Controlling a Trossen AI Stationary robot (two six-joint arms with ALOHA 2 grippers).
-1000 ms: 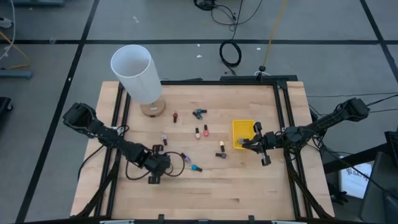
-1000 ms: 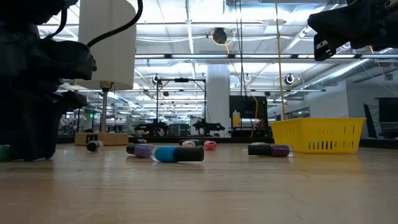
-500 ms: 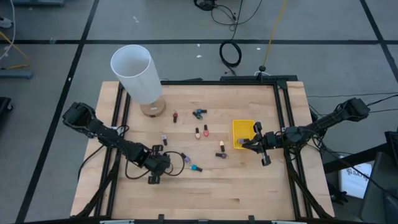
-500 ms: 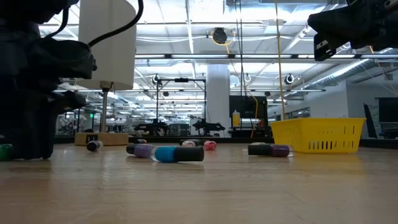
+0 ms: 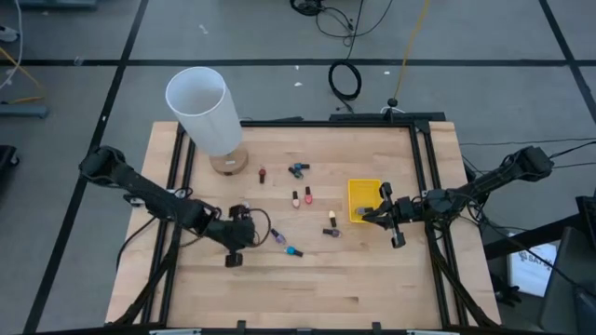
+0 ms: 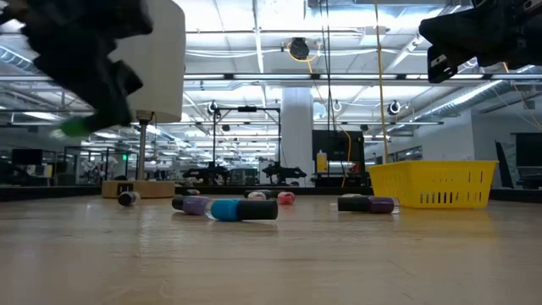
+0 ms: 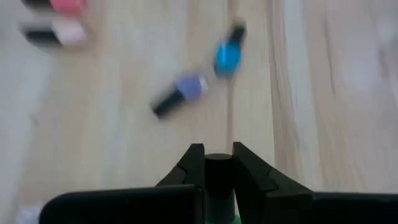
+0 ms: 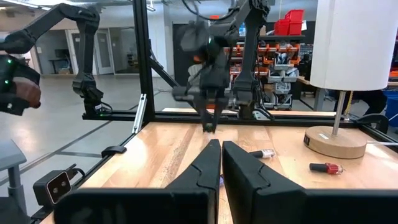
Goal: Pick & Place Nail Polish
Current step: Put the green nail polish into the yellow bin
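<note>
I see bare wood across the lower high view. My left gripper [image 5: 250, 226] clamps a green nail polish bottle [image 7: 219, 167], visible by wrist and in the low view; right gripper [image 5: 371, 215], shut empty, beside the yellow bin [image 5: 358, 191].

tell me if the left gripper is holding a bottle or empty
Holding one. The left gripper is shut on a green nail polish bottle, its dark cap between the fingers, lifted above the table.

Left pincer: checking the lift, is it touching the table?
Apart. The low view shows the left pincer, gripping a green bottle, well above the table, with room between.
</note>
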